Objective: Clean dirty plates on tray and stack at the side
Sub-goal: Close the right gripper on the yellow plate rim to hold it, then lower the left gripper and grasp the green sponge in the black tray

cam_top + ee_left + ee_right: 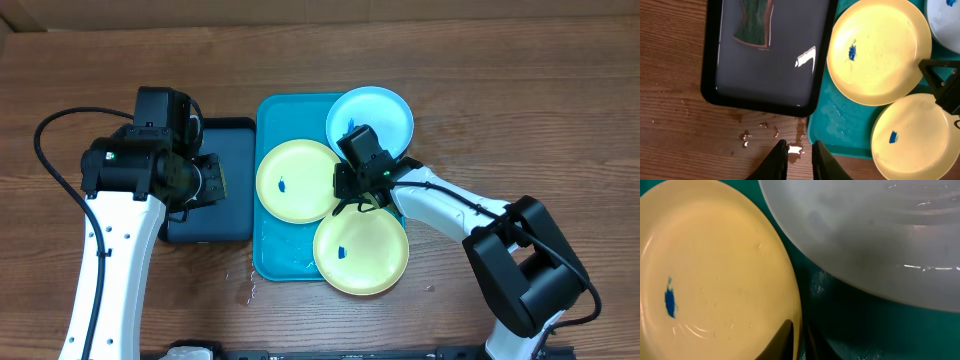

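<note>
Three dirty plates lie on the turquoise tray (275, 255). A yellow plate (295, 180) with a blue smudge sits at the tray's left. A second yellow plate (360, 252) overhangs the front right corner, and a light blue plate (370, 118) sits at the back right. My right gripper (352, 200) is shut on the right rim of the left yellow plate (715, 270), one finger on each side of it (799, 340). The light blue plate (875, 235) looms just beyond. My left gripper (800, 157) hovers with a narrow gap between its fingers, holding nothing.
A black tray (225, 135) lies left of the turquoise one, with a green sponge (754, 27) in it. Water drops (760, 135) spot the wooden table in front of the black tray. The right arm reaches in from the front right.
</note>
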`<action>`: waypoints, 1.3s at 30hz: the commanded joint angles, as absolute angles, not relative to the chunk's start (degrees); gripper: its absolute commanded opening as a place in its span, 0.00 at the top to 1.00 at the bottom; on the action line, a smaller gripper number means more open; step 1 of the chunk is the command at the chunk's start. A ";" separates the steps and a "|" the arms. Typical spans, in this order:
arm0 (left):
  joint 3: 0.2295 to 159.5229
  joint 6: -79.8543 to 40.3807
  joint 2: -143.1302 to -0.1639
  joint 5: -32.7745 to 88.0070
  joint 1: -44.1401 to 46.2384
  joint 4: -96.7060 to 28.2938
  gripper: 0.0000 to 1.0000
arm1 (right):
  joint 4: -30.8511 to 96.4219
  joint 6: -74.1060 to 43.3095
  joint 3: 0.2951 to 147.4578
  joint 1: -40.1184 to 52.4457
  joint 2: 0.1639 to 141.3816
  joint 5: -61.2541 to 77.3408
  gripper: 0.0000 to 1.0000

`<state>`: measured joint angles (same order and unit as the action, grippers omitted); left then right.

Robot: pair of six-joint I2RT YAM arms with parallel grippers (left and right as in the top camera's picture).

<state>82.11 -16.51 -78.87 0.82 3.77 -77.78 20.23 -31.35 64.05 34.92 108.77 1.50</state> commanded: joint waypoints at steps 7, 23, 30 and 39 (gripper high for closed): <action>82.17 -15.90 -79.55 -0.64 3.77 -76.75 0.80 | 19.84 -33.06 63.70 35.09 109.58 0.91 0.96; 81.84 -10.09 -98.17 -5.10 -2.17 -66.17 0.43 | 19.84 -33.01 63.70 35.09 109.58 0.91 0.94; 81.84 -7.62 -107.68 -2.44 -6.63 -61.80 0.54 | 19.81 -33.01 63.70 35.09 109.58 0.91 0.93; 81.84 -3.25 -112.64 2.22 -9.08 -56.75 0.62 | 19.73 -33.01 63.70 35.09 109.58 0.91 0.92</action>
